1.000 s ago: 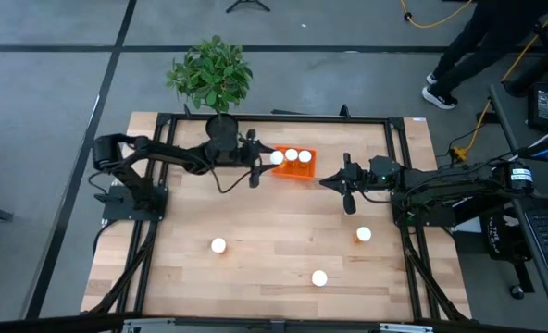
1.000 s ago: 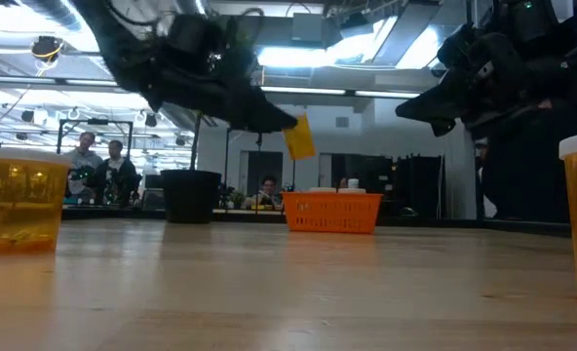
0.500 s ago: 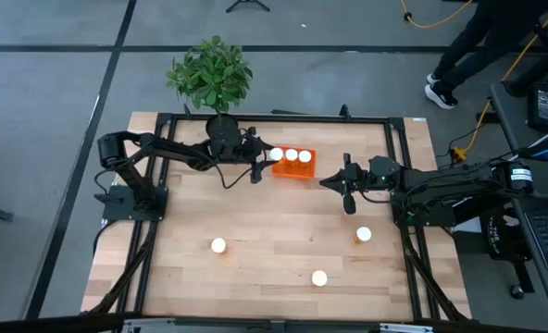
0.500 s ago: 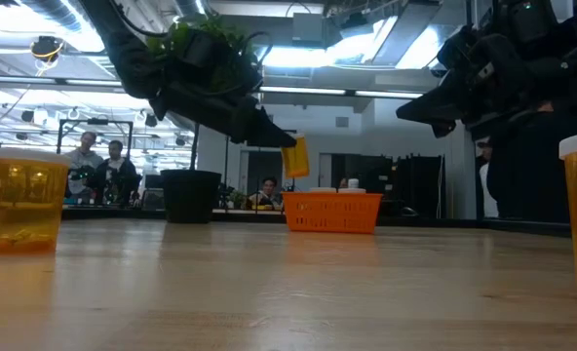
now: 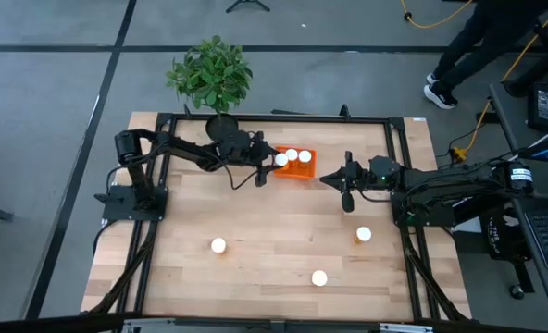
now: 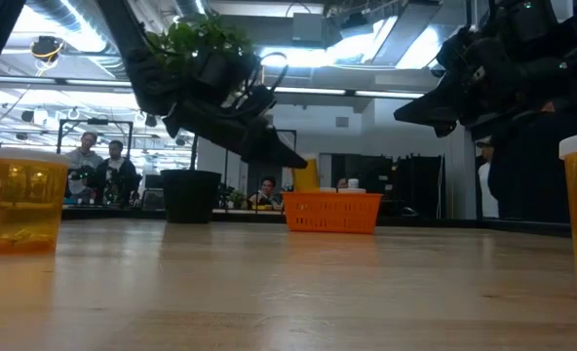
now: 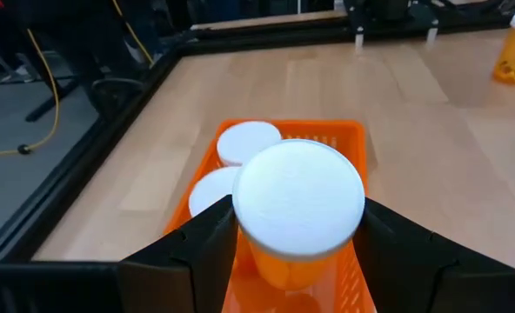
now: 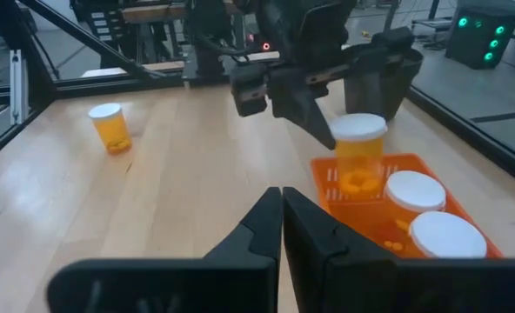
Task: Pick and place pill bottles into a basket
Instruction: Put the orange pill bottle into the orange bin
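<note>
My left gripper (image 5: 268, 166) holds one pill bottle (image 7: 297, 202), white cap and orange body, over the left end of the orange basket (image 5: 297, 170) at the table's far middle. Two more pill bottles (image 8: 417, 193) (image 8: 449, 235) stand in the basket. Three others stand loose on the table (image 5: 218, 245) (image 5: 319, 277) (image 5: 364, 234). My right gripper (image 5: 330, 180) hangs shut and empty to the right of the basket. My left gripper pinches the bottle's orange body just below the cap (image 7: 285, 261) between its two fingers (image 7: 207, 236). The fingers come from the table's left, slanting a little down. The bottle stands upright in the hold, its lower end (image 8: 358, 186) down at the basket's rim; whether it rests on the basket floor, I cannot tell.
A dark plant pot (image 5: 220, 127) with a green plant stands just left of the basket at the far edge. A black frame (image 5: 274, 117) runs round the table. People show in the room behind, and a person stands beyond the far right corner (image 5: 468, 51).
My left gripper has gone down and toward the table's right, over the basket, still shut on the bottle. The bottle, tilted and well above the basket a second ago, now stands upright with its lower end at the rim.
</note>
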Tool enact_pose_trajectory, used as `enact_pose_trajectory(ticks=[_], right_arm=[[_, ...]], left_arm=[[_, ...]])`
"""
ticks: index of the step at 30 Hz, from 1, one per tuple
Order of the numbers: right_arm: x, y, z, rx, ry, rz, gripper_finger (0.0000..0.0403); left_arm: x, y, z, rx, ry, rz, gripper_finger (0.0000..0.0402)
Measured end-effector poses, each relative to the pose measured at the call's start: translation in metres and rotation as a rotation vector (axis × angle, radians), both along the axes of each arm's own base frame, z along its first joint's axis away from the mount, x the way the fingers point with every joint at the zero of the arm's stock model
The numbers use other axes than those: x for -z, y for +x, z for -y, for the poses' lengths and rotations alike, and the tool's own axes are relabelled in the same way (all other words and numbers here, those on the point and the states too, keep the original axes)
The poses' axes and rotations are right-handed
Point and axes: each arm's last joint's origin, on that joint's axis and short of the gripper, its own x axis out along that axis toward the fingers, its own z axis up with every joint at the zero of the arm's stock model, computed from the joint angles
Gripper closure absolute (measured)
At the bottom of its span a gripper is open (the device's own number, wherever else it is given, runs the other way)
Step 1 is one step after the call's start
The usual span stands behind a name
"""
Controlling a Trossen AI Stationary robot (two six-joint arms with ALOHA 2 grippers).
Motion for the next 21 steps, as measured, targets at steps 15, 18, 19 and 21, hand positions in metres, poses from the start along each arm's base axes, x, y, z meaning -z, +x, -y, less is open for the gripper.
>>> enact_pose_trajectory(ticks=[15,18,19,21], right_arm=[[0.0002,0.0,0.0,0.0,-0.003,-0.002,0.0385],[0.0002,0.0,0.0,0.0,-0.004,-0.002,0.0385],[0.0002,0.0,0.0,0.0,-0.004,-0.002,0.0385],[0.0002,0.0,0.0,0.0,-0.004,-0.002,0.0385]], left_arm=[[0.0068,-0.0022,-0.0009,-0.051,0.009,-0.087,0.0196],[0.0069,-0.0022,-0.0008,-0.049,0.008,-0.087,0.0196],[0.0069,-0.0023,-0.0009,-0.05,0.008,-0.087,0.0196],[0.0068,-0.0023,-0.001,-0.05,0.008,-0.087,0.0196]])
